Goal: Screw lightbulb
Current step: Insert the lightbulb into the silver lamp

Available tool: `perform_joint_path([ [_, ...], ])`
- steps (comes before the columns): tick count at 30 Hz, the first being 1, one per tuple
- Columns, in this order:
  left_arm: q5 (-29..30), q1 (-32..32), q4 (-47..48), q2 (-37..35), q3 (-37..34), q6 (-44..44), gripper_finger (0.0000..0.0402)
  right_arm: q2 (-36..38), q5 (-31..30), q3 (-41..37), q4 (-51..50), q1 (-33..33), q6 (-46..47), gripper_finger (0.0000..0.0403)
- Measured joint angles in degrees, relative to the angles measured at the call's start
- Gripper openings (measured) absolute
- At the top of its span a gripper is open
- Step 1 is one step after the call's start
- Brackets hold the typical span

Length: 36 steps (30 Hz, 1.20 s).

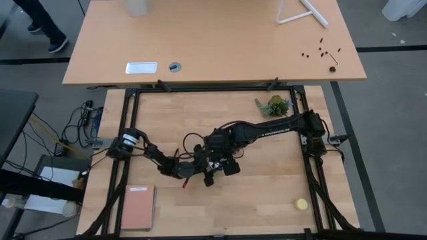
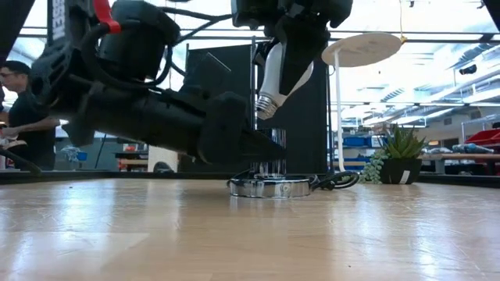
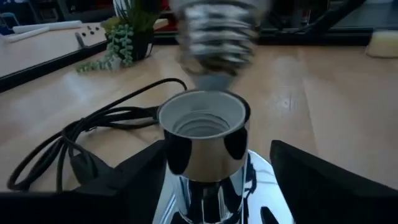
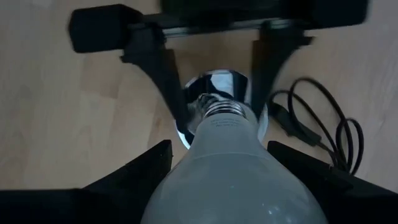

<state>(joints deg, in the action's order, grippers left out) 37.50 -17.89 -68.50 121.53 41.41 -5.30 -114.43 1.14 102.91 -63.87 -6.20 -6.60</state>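
My right gripper [image 1: 220,165] is shut on the white lightbulb [image 2: 275,74]. The bulb's greyish screw end [image 2: 266,102] points down, just above the chrome socket [image 3: 202,124]. The socket stands upright on the round silvery disc [image 2: 269,187], which rests flat on the table and has a black cord [image 3: 74,143]. My left gripper [image 3: 211,180] is low at the table and open. Its fingers [image 4: 165,68] stand on either side of the socket's stem. The screw end also shows in the left wrist view [image 3: 217,37], blurred, over the socket's mouth. My right gripper pinches the bulb's wide glass part [image 4: 236,180] between its two fingers [image 4: 134,177]. It comes from above, pointing down. The bulb is lifted clear and hangs tilted, screw end [image 4: 222,112] lowest, above the socket. My left gripper: I cannot tell whether its fingers touch the socket's stem [image 3: 205,168].
A small green plant [image 1: 273,105] stands at the far right of the table. A flat yellow round thing [image 1: 301,204] lies near the right front. A reddish pad [image 1: 137,208] lies at the left front. The cord [image 4: 329,137] loops beside the disc. A person [image 2: 16,101] is behind the table.
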Motion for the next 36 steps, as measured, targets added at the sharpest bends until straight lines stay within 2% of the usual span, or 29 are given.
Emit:
perform_joint_path([
  [13, 0.6, 0.7, -2.8, 2.0, 0.7, 1.0, 0.0179, -1.0, 0.1, 0.0, -0.2, 0.6, -1.0, 0.0268],
  [26, -0.2, 0.7, -5.3, 2.0, 1.5, 0.6, 0.0182, -2.7, 1.8, 0.0, -3.7, 1.1, -1.1, 0.0268],
  [36, -1.7, 0.9, 3.8, 2.0, 6.2, 0.5, 0.0182, -2.7, 3.1, 0.0, -2.0, 0.1, -2.4, 0.0268],
])
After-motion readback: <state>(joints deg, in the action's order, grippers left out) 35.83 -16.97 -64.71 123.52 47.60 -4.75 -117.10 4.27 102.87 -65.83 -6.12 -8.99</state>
